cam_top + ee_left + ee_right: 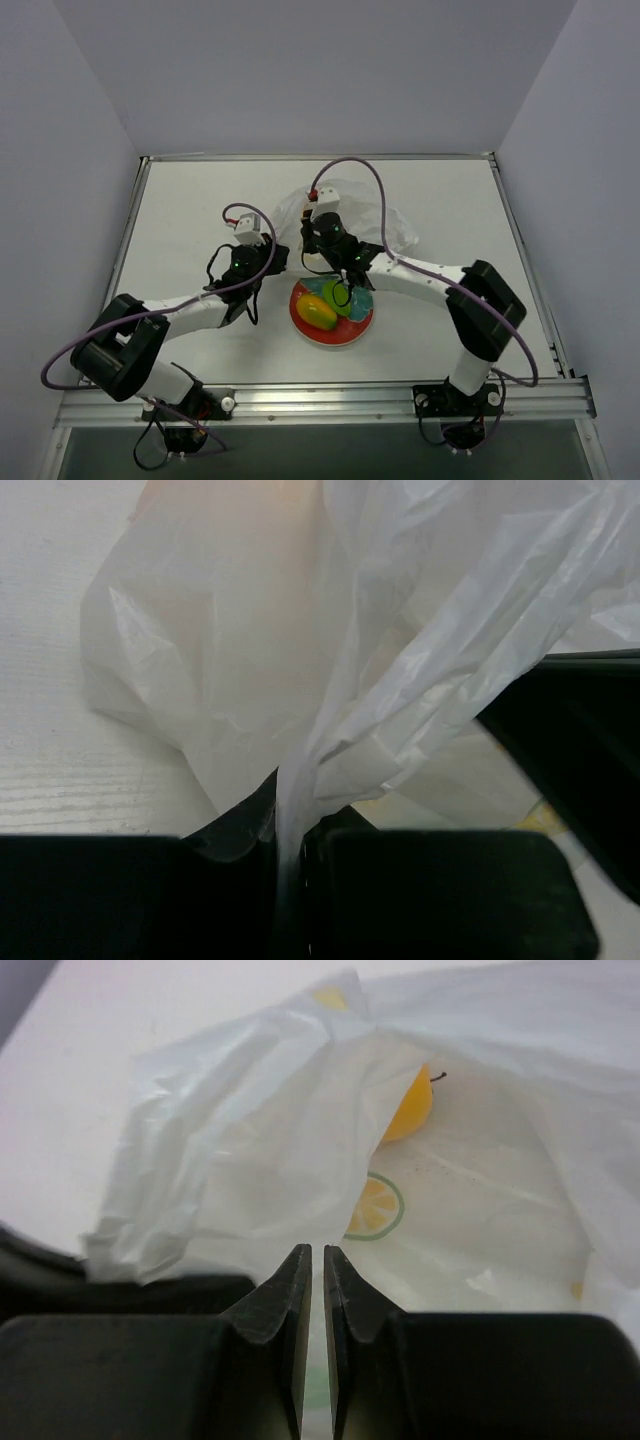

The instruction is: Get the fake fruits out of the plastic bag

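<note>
The plastic bag (385,215) lies crumpled at the table's middle back. My left gripper (272,248) is shut on a twisted strip of the bag (250,630), pinched between its jaws (295,815). My right gripper (318,232) sits at the bag's near edge. Its jaws (317,1252) stand shut to a thin slit with nothing clearly between them. Past them the bag (260,1150) gapes, and the round orange peach (410,1110) shows inside under a fold. The yellow-orange mango (318,312) and the green fruit (345,300) lie on the plate.
The red-and-teal floral plate (340,336) sits just in front of both grippers, near the table's front middle. The bag carries a lemon-slice print (375,1207). Both forearms cross low over the table on either side of the plate.
</note>
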